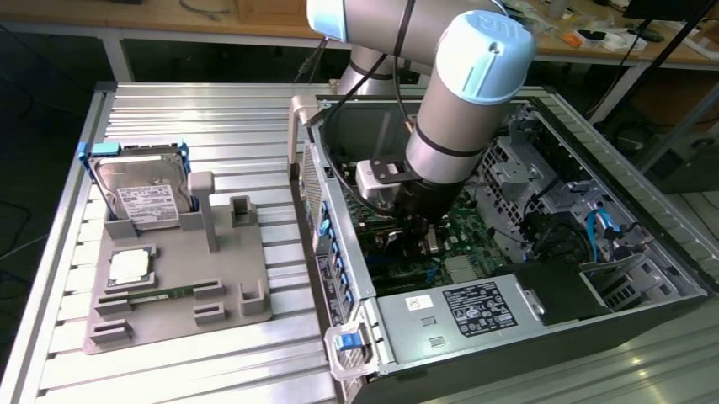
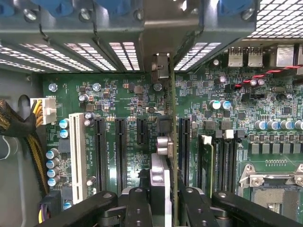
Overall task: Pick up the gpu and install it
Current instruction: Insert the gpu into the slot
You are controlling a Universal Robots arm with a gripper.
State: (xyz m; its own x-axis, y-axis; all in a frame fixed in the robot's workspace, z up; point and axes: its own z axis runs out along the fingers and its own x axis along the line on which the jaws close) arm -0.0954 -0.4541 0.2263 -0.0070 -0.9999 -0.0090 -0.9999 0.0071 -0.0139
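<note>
The grey Universal Robots arm (image 1: 460, 109) reaches down into the open black-and-silver computer case (image 1: 337, 278), which lies on its side on the ribbed aluminium table (image 1: 168, 109). Its black two-fingered gripper (image 2: 165, 195) is closed on the gpu (image 2: 173, 123), a thin tan-brown circuit card seen edge-on in the wrist view, with one finger pressed against each face. The card stands upright over the green motherboard (image 2: 128, 94), its metal end bracket (image 2: 161, 66) close to the case's perforated rear wall (image 2: 94, 49). Its edge runs parallel to the long black expansion slots (image 2: 99, 151) and just beside one of them; whether it touches the board cannot be told. A white slot (image 2: 77, 151) and a bundle of yellow and black cables (image 2: 33, 142) lie further off on the same board. In the exterior view the silver power supply with its black label (image 1: 450, 316) sits at the near end of the case. On the exterior view's left, well apart from the case, a grey moulded fixture (image 1: 225, 278) holds a silver hard drive with a white label in a blue frame (image 1: 141, 194), a square silver processor chip (image 1: 130, 268) and a narrow green memory stick (image 1: 157, 295).
</note>
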